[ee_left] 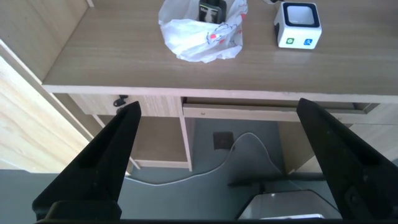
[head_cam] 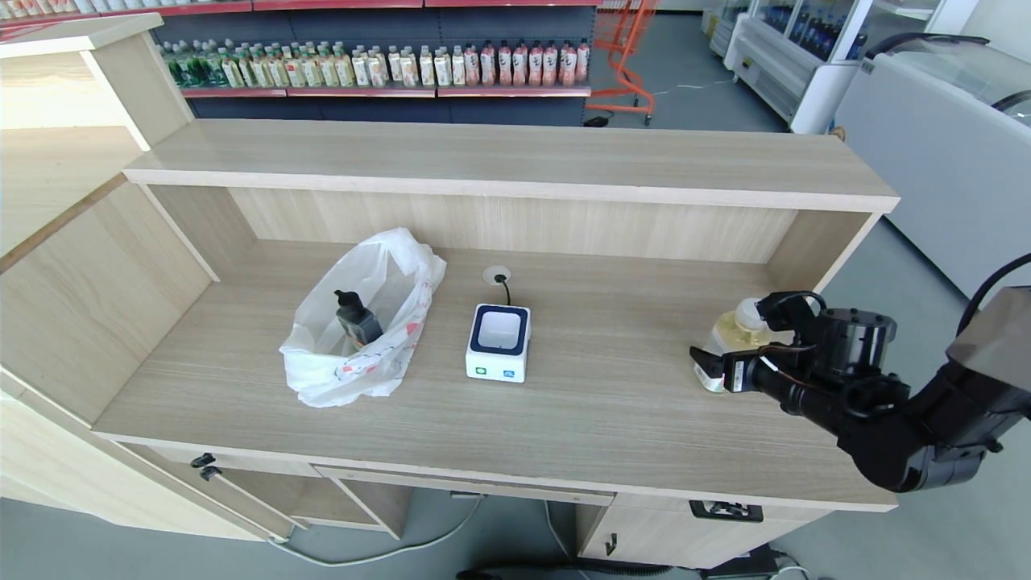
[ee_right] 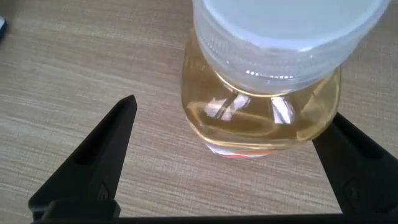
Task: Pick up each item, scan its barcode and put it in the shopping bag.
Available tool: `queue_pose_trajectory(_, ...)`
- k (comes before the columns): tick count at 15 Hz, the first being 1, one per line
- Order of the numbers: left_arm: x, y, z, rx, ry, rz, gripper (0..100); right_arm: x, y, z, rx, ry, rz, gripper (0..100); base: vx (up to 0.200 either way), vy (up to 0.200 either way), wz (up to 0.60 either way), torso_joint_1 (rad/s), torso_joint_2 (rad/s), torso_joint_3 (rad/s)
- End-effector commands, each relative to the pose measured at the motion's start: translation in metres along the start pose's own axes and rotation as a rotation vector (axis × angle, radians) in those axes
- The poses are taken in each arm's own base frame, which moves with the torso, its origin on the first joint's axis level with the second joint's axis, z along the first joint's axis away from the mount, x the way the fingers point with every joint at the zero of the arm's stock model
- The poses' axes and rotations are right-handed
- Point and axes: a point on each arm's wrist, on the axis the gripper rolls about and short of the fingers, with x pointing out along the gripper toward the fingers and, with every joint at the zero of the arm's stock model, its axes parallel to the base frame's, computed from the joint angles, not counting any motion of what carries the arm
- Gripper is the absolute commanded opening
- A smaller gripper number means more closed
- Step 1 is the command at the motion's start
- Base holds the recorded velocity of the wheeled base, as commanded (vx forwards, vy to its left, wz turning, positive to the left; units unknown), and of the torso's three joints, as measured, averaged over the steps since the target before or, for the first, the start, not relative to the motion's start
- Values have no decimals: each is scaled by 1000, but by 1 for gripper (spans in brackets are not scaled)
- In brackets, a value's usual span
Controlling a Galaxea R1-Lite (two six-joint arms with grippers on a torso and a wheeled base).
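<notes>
Right gripper point(ee_right: 231, 115) wide open astride clear white-capped bottle of amber liquid point(ee_right: 267, 93) on wooden surface point(head_cam: 612, 379), left gripper point(ee_left: 219, 106) open, empty

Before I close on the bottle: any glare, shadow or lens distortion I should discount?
Right wrist view: white glints on the bottle, along its clear shoulder under the cap; the contents remain readable. Head view: straight edges of the counter bow from the wide lens; the scanner window shows no hot spot. Left wrist view: the shopping bag is bright, its folds visible.
</notes>
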Motion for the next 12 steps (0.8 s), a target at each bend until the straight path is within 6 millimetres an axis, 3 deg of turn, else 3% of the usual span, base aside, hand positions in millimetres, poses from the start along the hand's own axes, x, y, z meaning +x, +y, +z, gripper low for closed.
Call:
queue_pose_trajectory(1, 0, 0, 0, 0, 1, -1, 100, 13, 2, -3, -4, -3, 5, 100, 0, 0, 0, 0, 0, 0)
queue_pose_trajectory(12, 0, 0, 0, 0, 2, 1, 100, 46, 8, 1, -20, -62, 29, 100, 0, 0, 0, 0, 0, 0)
